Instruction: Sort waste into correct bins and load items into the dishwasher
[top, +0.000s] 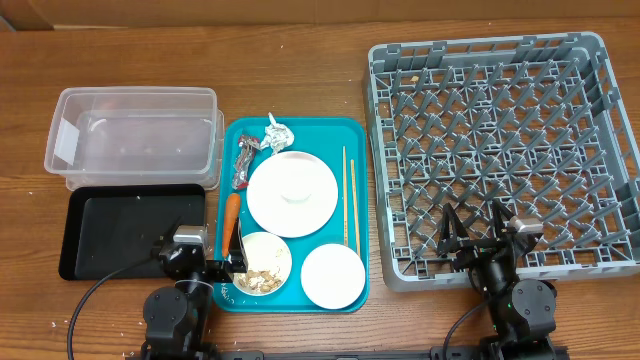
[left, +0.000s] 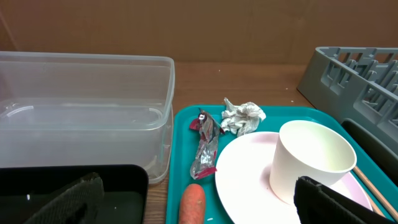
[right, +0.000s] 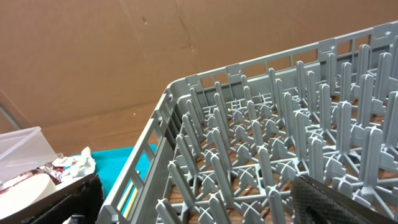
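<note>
Left claw (left: 198, 186) is spread wide open with nothing in it, low over the seam between the shallow black rectangular tray (top: 110, 235) and the teal tray (top: 235, 135). The small white bowl of beige crumbs (top: 265, 263) sits just beside its right finger. The crumpled silver foil ball (top: 277, 132) and red-and-silver snack wrapper (top: 244, 160) lie further ahead, next to the large round white plate (top: 291, 193). Right claw (top: 473, 225) is open and empty too, over the near edge of the grey plastic dish rack (top: 380, 160).

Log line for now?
left gripper: open, at teal tray | right gripper: open, over dish rack | rack: unloaded | foil ball, wrapper: on tray
</note>
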